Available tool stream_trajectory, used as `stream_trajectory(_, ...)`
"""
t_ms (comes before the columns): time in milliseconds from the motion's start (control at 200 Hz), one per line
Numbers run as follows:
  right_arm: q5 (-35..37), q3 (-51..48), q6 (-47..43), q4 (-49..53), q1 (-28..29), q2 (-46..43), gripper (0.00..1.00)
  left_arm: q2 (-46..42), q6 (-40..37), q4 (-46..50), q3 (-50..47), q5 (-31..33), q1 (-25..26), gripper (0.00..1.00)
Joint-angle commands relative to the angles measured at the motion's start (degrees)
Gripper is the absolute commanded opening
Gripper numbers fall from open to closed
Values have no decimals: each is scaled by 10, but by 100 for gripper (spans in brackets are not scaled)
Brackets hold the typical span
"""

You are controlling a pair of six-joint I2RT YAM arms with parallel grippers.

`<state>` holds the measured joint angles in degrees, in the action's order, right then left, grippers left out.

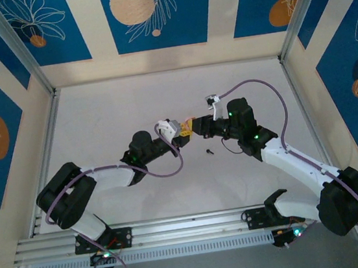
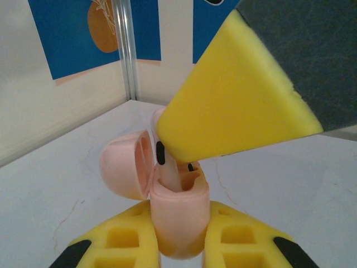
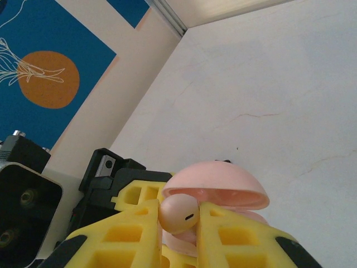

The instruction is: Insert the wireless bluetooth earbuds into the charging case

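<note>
Earbud (image 3: pixel 176 214) pinched in right claw (image 3: pixel 179 219) — stem partly hidden inside pink case (image 2: pixel 174 215) clamped by left claw (image 2: pixel 178 237).

The left arm (image 1: pixel 106 179) and right arm (image 1: pixel 293 162) are showing white shells between black joint housings, each trailing a purple cable (image 1: pixel 254 81) back from its fingers. The left gripper (image 2: pixel 178 215) and right gripper (image 3: pixel 179 215) are wearing yellow fingers (image 2: pixel 125 240) moulded with square pockets, black patches sitting at their bases.
</note>
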<state>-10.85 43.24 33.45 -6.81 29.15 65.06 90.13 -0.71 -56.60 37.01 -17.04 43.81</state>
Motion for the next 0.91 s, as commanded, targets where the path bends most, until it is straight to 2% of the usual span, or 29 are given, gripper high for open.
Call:
stream_trajectory(0,14,-9,-12,17,3,-18,19,-22,-19,-30,4,6,9,13)
stream_trajectory(285,27,-8,-23,47,-2,-42,19,-28,-24,-26,3,10,10,13)
stream_trajectory(655,-1,-18,-15,41,-3,-28,20,-40,-28,-28,2,10,11,13)
stream_trajectory(900,6,-11,-14,69,-3,-25,27,-50,-32,-25,0,10,12,13)
